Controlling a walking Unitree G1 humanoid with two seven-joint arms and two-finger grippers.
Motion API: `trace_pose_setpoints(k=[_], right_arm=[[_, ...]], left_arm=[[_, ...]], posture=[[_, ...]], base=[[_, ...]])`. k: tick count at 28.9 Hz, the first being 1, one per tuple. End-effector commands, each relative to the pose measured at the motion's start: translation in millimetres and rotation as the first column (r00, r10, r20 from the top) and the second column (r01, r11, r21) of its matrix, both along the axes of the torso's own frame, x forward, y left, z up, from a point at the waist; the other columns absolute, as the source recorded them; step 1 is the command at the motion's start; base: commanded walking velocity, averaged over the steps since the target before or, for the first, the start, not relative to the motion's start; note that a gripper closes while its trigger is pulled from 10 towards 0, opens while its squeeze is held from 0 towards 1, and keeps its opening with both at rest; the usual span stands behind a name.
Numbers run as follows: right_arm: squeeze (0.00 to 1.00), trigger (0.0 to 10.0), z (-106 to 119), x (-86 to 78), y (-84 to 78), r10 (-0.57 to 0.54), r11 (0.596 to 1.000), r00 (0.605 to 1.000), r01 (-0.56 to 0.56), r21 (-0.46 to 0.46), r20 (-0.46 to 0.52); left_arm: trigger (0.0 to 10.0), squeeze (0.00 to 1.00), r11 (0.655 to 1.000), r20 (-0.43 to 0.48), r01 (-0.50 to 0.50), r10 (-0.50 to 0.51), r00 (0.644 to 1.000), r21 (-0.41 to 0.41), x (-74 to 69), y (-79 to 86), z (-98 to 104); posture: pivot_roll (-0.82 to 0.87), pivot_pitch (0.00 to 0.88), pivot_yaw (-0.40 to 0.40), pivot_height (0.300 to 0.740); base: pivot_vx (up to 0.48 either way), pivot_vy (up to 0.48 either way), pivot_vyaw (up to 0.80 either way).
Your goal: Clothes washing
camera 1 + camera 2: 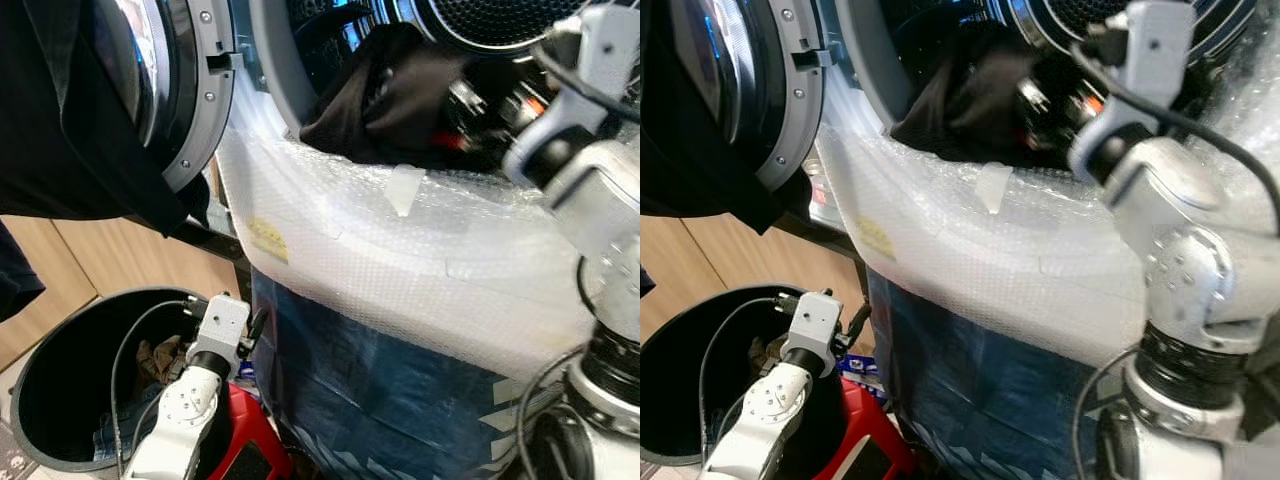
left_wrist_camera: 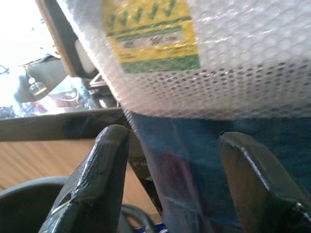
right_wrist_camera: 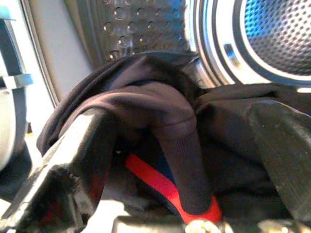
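Observation:
A black garment (image 1: pixel 385 95) with a red band spills over the lower rim of the washer's drum opening (image 1: pixel 330 30). My right gripper (image 3: pixel 180 116) reaches into that opening. Its fingers (image 3: pixel 73 160) stand wide apart and open, and the garment (image 3: pixel 160 111) is bunched between them and draped over one. My left gripper (image 1: pixel 256 328) hangs low beside the washer's front, above a black bin (image 1: pixel 30 400) with clothes in it. It is open and holds nothing; its fingers (image 2: pixel 97 170) point at the bubble wrap (image 2: pixel 243 73) and a yellow label.
The washer is wrapped in bubble wrap (image 1: pixel 400 250) over blue sheeting (image 1: pixel 380 390). Its round door (image 1: pixel 170 90) stands open at the left, with dark cloth (image 1: pixel 60 130) hanging in front of it. A red stool (image 1: pixel 250 430) stands by the bin. Wooden cabinet fronts stand at the left.

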State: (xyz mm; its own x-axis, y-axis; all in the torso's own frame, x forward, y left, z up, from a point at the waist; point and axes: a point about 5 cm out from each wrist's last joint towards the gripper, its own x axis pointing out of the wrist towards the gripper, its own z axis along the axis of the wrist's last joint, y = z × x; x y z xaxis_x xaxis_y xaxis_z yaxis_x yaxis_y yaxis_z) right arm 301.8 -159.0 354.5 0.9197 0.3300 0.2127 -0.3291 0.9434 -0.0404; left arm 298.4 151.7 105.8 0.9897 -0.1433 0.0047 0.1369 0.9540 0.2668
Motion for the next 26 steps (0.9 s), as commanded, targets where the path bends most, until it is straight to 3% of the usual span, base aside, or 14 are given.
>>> trace_pose_setpoints(k=[1, 5, 6, 8, 15, 22, 26], right_arm=[[0.00, 10.0, -5, -4.5, 9.7, -0.001, 0.995, 1.000, 0.004, -0.097, 0.023], [0.00, 10.0, -14, -8.0, 21.4, 0.032, 0.990, 0.999, -0.026, -0.140, 0.038], [0.00, 10.0, -22, -15.5, 30.5, 0.127, 0.980, 0.991, -0.117, -0.163, 0.050], [0.00, 10.0, -24, -20.3, 33.9, 0.179, 0.971, 0.982, -0.167, -0.169, 0.057], [0.00, 10.0, -36, -38.5, 24.2, 0.305, 0.917, 0.948, -0.268, -0.296, 0.087], [0.00, 10.0, -24, -49.7, 26.0, 0.379, 0.907, 0.909, -0.327, -0.267, 0.175], [0.00, 10.0, -20, -57.3, 31.4, 0.454, 0.876, 0.867, -0.391, -0.282, 0.208]], left_arm=[[10.0, 0.00, 1.000, 0.004, 0.006, -0.006, 1.000, 0.018, 1.4, -1.8, 2], [10.0, 0.00, 1.000, 0.013, 0.015, -0.016, 1.000, 0.021, 2.6, -3.7, 3], [10.0, 0.00, 1.000, 0.016, 0.018, -0.018, 1.000, 0.022, 2.9, -3.7, 4], [10.0, 0.00, 1.000, 0.016, 0.018, -0.018, 1.000, 0.022, 2.7, -3.4, 3], [10.0, 0.00, 0.999, 0.016, 0.023, -0.023, 1.000, 0.028, 0.8, -2.6, 3], [10.0, 0.00, 1.000, 0.023, 0.019, -0.020, 1.000, 0.025, 1.4, -2.5, 5], [10.0, 0.00, 0.999, 0.021, 0.020, -0.020, 1.000, 0.025, 2.3, -2.7, 5]], posture=[[-0.08, 0.025, 0.021, 0.740], [-0.08, 0.024, 0.021, 0.740], [-0.07, 0.022, 0.023, 0.740], [-0.07, 0.022, 0.023, 0.740], [-0.06, 0.013, 0.016, 0.740], [-0.06, 0.016, 0.017, 0.740], [-0.05, 0.015, 0.016, 0.740]], base=[[0.000, 0.000, 0.00], [0.000, 0.000, 0.00], [0.000, 0.000, 0.00], [0.000, 0.000, 0.00], [0.000, 0.000, 0.00], [0.000, 0.000, 0.00], [0.000, 0.000, 0.00]])
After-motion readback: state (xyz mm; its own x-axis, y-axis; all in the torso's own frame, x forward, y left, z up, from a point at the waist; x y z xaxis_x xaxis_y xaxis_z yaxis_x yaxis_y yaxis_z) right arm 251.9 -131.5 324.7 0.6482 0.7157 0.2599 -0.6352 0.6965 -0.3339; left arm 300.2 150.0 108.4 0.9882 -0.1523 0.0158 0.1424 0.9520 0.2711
